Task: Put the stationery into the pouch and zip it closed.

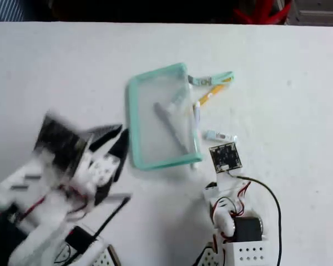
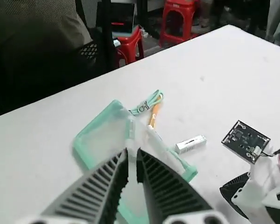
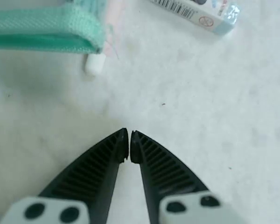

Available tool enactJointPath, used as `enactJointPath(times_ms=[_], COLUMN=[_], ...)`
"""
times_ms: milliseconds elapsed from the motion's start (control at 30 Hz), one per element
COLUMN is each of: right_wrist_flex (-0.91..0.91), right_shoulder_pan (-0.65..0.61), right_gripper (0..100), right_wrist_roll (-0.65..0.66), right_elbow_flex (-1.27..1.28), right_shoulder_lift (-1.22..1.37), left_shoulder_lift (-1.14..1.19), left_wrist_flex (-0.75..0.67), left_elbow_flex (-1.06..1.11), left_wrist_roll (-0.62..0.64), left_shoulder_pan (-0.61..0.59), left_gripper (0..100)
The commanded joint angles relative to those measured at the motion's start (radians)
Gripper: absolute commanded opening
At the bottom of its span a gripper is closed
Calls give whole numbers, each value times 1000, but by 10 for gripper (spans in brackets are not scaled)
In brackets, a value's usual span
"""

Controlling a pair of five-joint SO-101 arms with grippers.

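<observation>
Pouch: The pouch point(image 1: 134, 122) lies flat on the table point(image 1: 299, 83), and its strap point(image 1: 211, 78) trails off one corner. Take every place below from the pouch.

Already in: A grey pen point(image 1: 171, 124) shows through the pouch's clear face, near its middle.

At the edge: A white pen point(image 1: 196, 116) runs along the side that ends at the strap corner, and one end pokes out past the far corner. You cannot tell from here whether it sits inside the pouch or under its rim.

Still out: An orange pen point(image 1: 211, 95) lies just off the strap corner, angled away from the pouch. An eraser point(image 1: 219, 136) rests near the same side, clear of the rim.

Right gripper: The right gripper point(image 3: 129, 140) hangs low over bare table just off the corner where the white pen's end shows. Its jaws are pressed together with nothing between them.

Left gripper: The left gripper point(image 2: 132, 157) is over the pouch's opposite side. Its jaws are closed to a sliver and hold nothing.

Step in hand: It looks like you are fetching a loose piece, and the eraser is the closest one to the right gripper.

How to do it well: Spread the jaws before you come down, and take the eraser across its narrow faces. Approach from the side away from the pouch so you do not shove the rim.

Watch for: The pouch is light and will likely slide. Consider pinning its far edge with the left gripper while you feed pieces in.
</observation>
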Motion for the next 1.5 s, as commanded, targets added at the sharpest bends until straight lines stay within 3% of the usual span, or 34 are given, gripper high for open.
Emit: enactJointPath(times_ms=[0, 433, 733, 900, 1333, 1467], right_wrist_flex=[2, 2, 2, 2, 2, 1], right_shoulder_pan=[1, 1, 1, 1, 1, 1], right_gripper=[19, 19, 19, 19, 21, 21], right_wrist_roll=[-9, -9, -9, -9, -6, -3], right_elbow_flex=[9, 9, 9, 9, 9, 9], right_shoulder_lift=[-5, -5, -5, -5, -5, -5], left_shoulder_lift=[216, 648, 826, 829, 837, 837], left_wrist_flex=[5, 80, 186, 236, 207, 109], left_elbow_flex=[-212, -614, -626, -624, -614, -540], left_wrist_roll=[0, 2, -11, -160, -101, -28], left_shoulder_pan=[10, 62, 51, 36, -65, -64], left_gripper=[60, 60, 66, 111, 111, 249])
